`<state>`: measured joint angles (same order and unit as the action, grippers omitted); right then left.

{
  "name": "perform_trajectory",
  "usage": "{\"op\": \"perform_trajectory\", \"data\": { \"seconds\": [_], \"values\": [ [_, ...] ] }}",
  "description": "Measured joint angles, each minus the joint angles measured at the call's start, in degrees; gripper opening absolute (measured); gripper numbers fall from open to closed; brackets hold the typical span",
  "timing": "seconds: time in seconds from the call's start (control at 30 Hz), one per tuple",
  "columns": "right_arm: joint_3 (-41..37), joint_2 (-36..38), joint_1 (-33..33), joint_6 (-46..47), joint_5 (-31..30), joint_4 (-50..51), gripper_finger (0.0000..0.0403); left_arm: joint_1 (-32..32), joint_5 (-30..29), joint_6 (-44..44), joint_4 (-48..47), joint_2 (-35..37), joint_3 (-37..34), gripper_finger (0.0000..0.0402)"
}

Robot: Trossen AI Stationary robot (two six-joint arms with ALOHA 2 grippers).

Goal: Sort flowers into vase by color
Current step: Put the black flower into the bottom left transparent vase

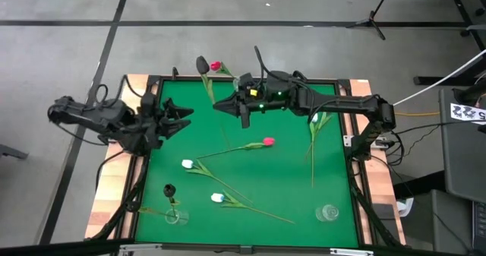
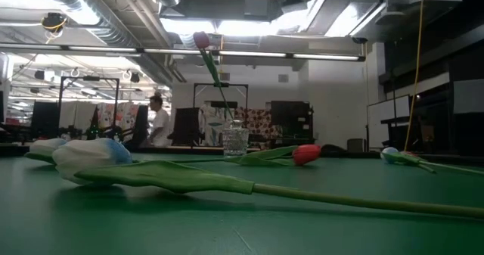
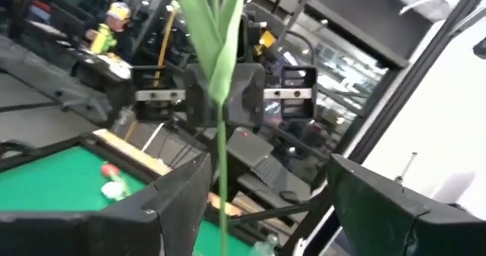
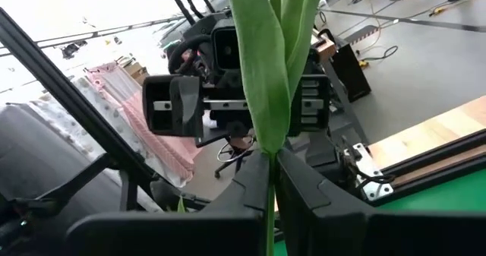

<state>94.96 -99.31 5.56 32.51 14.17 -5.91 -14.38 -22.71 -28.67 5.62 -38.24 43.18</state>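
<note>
**Tulip pinched aloft at the far edge, handover just done**

Green surface (image 1: 288, 172) carrying three clear glass vases: one near the left front corner (image 1: 175, 214) with a dark tulip (image 1: 168, 190) standing in it, one near the right front (image 1: 328, 212), empty, one at the far edge with a pink-red tulip. Right gripper (image 4: 272, 169), fingers pressed together on a dark tulip's stem (image 4: 271, 203) just below the leaves, head (image 1: 216, 65) raised over the far edge. Left gripper (image 1: 176, 117) at the left edge, fingers spread, holding nothing. Loose on the surface: two white tulips (image 1: 187, 164) (image 1: 217, 198), a pink one (image 1: 268, 142), another by the right side (image 1: 314, 119). Likely featherlight, thin bendy stems, floppy leaves; best taken mid-stem, gently, clear of the head.
</note>
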Motion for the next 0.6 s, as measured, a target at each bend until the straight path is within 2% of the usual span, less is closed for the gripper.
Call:
{"op": "perform_trajectory", "data": {
  "seconds": [0.17, 0.3, 0.5, 0.6],
  "values": [
    [0.0, -0.02, -0.46, -0.47, -0.02, 0.05, 0.0015, 5.34, 7.92, -0.15, 3.55, -3.35, 0.0, 0.0258],
    [0.0, -0.02, -1.06, -3.05, 0.07, -1.78, 0.0015, 7.04, 10.27, 0.88, 3.61, -2.3, 0.0, 0.0258],
    [0.06, 0.04, -7.53, -15.94, 1.39, -10.06, 0.0015, 7.0, 8.65, 2.32, 0.04, 7.97, 0.0, 0.0258],
    [0.07, -0.47, -11.78, -19.73, -2.66, -12.23, 0.0014, 6.87, 4.71, 2.23, -3.53, 13.73, 0.02, 0.0258]
  ]
}}
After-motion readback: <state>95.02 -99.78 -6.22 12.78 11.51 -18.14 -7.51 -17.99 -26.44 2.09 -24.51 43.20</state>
